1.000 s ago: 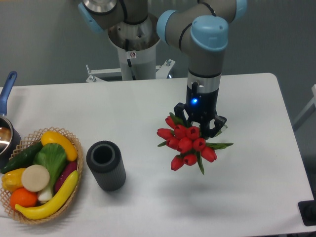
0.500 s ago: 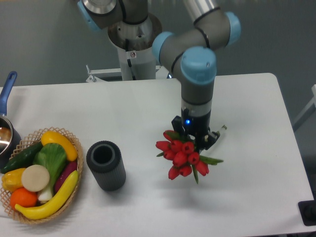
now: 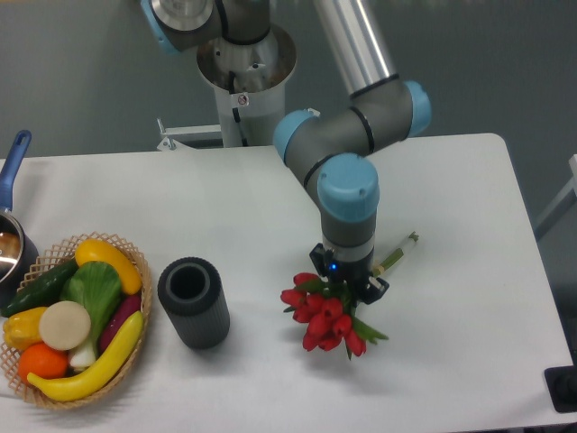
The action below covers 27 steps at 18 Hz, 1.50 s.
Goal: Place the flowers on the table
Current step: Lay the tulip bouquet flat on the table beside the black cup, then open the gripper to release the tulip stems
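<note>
The flowers (image 3: pixel 325 316) are a bunch of red tulips with green leaves, low over the white table (image 3: pixel 469 271), right of centre. Their green stems run up and right to an end (image 3: pixel 400 252) near the table top. My gripper (image 3: pixel 348 283) points straight down and is shut on the flowers where the stems meet the heads. The arm hides the middle of the stems. Whether the blooms touch the table cannot be told.
A black ribbed cylinder (image 3: pixel 193 302) stands upright left of the flowers. A wicker basket (image 3: pixel 54 397) with toy fruit and vegetables sits at the front left corner. A pot with a blue handle (image 3: pixel 13 180) is at the left edge.
The gripper has come down and moved slightly left and toward the front with the flowers in it. The bunch now hangs much closer to the table top.
</note>
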Each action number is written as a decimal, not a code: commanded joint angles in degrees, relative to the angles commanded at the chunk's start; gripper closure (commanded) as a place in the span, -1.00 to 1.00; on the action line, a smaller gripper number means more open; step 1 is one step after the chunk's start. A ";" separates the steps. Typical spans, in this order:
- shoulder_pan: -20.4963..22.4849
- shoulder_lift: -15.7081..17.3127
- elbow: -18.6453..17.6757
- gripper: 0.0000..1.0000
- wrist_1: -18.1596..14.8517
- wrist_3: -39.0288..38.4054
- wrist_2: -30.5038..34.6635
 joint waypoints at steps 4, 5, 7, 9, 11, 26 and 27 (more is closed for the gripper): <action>-0.27 -1.06 0.36 0.16 0.00 -0.09 -0.09; -0.27 -1.06 0.36 0.16 0.00 -0.18 -0.09; -0.35 -0.89 0.18 0.08 -0.09 -0.27 -0.17; -0.62 -0.54 0.44 -0.24 -0.09 -0.27 -0.35; -0.62 -0.18 0.36 -0.82 0.00 -0.18 -0.35; 6.66 13.52 7.12 -1.00 -9.30 1.48 -7.01; 7.98 14.14 7.47 -1.00 -11.06 3.41 -8.86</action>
